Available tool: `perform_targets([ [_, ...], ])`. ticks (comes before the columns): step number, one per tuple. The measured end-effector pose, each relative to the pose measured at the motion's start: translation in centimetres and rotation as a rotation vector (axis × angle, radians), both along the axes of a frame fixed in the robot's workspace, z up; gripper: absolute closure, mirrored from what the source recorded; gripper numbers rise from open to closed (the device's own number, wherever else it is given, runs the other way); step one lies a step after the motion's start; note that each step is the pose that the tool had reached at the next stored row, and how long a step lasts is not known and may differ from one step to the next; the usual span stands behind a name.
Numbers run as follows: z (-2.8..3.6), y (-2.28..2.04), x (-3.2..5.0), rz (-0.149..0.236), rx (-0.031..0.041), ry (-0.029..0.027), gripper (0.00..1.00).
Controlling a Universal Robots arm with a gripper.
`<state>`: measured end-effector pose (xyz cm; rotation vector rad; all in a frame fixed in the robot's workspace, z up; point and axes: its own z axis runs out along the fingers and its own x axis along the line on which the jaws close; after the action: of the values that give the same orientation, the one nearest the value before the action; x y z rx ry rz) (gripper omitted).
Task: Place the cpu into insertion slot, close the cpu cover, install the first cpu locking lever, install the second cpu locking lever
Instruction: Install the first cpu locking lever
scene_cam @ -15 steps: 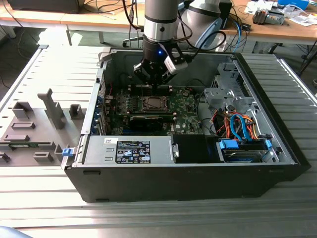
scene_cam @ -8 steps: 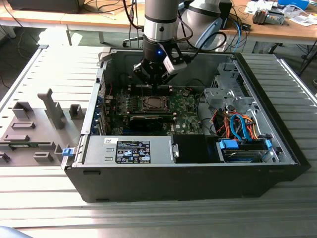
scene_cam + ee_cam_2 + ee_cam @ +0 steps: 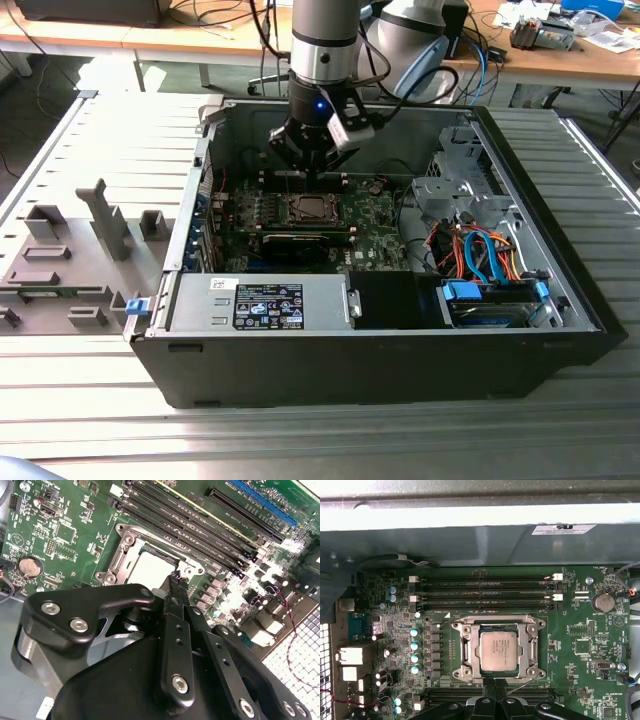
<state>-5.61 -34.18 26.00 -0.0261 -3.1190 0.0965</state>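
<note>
Slatted table [image 3: 100, 420] bears case [image 3: 300, 372] (open), grey fixtures [image 3: 60, 262].

arm [image 3: 324, 40]: vertical, wrist [image 3: 322, 100] pointing straight down | fingers [image 3: 175, 645]: pressed together (tips touching in second wrist view)

Silver-grey cpu [image 3: 497, 651]; green circuit board [image 3: 560, 677]

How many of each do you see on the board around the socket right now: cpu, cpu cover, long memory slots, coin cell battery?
cpu: 1
cpu cover: 1
memory slots: 8
coin cell battery: 1
Total: 11
</note>
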Motion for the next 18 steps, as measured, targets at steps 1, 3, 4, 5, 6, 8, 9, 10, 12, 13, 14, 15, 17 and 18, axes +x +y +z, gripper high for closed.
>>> perform_targets([
  [1,0.00,0.00,0.00,-0.009,-0.0008,-0.0001,0.89],
  [3,0.00,0.00,0.00,-0.019,-0.0017,0.0000,0.89],
  [4,0.00,0.00,0.00,-0.023,-0.0020,0.0000,0.89],
  [5,0.00,0.00,0.00,-0.031,-0.0028,0.0000,0.89],
  [6,0.00,0.00,0.00,-0.035,-0.0033,0.0000,0.89],
  [8,0.00,0.00,0.00,-0.044,-0.0044,0.0000,0.89],
  [9,0.00,0.00,0.00,-0.048,-0.0048,0.0000,0.89],
  [10,0.00,0.00,0.01,-0.053,-0.0056,0.0000,0.89],
  [12,0.00,0.00,0.02,-0.059,-0.0068,0.0000,0.89],
  [13,0.00,0.00,0.02,-0.064,-0.0074,-0.0001,0.89],
  [14,0.00,0.00,0.02,-0.068,-0.0080,0.0000,0.89],
  [15,0.00,0.00,0.02,-0.073,-0.0086,0.0000,0.89],
  [17,0.00,0.00,0.02,-0.081,-0.0095,0.0000,0.89],
  [18,0.00,0.00,0.02,-0.084,-0.0100,0.0000,0.89],
])
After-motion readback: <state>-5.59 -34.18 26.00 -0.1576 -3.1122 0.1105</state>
